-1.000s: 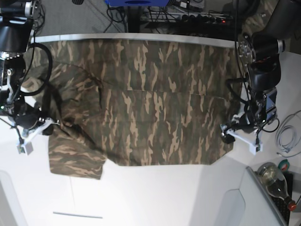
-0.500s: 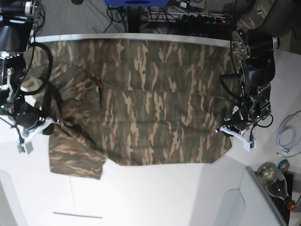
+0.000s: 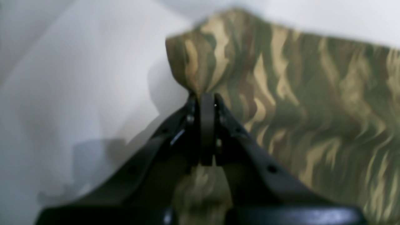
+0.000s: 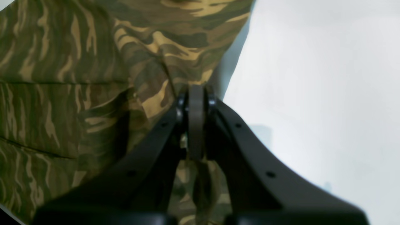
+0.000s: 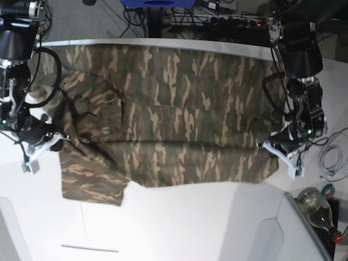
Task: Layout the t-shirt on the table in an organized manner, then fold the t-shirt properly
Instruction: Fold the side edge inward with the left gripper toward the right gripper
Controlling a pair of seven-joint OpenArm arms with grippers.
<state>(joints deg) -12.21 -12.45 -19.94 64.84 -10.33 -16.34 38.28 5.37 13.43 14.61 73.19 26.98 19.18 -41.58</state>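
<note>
The camouflage t-shirt point(image 5: 174, 119) lies spread wide across the white table point(image 5: 179, 228), with one sleeve point(image 5: 92, 182) hanging toward the near left. My left gripper point(image 5: 266, 145) is at the shirt's right-hand edge, shut on a pinched fold of cloth. In the left wrist view that gripper point(image 3: 204, 95) holds a raised corner of the t-shirt point(image 3: 297, 103). My right gripper point(image 5: 58, 140) is at the left-hand edge by the sleeve, shut on the cloth. In the right wrist view the t-shirt point(image 4: 62, 78) bunches up into the closed gripper point(image 4: 195, 89).
A glass bottle point(image 5: 318, 209) lies at the near right corner, with a coiled white cable point(image 5: 331, 157) beside my left arm. Cables and a power strip point(image 5: 228, 22) lie beyond the table's curved far edge. Bare white tabletop stretches in front of the shirt.
My left gripper has closed on the shirt's right-hand edge and lifted that corner slightly. My right gripper has kept its hold and shifted only a little.
</note>
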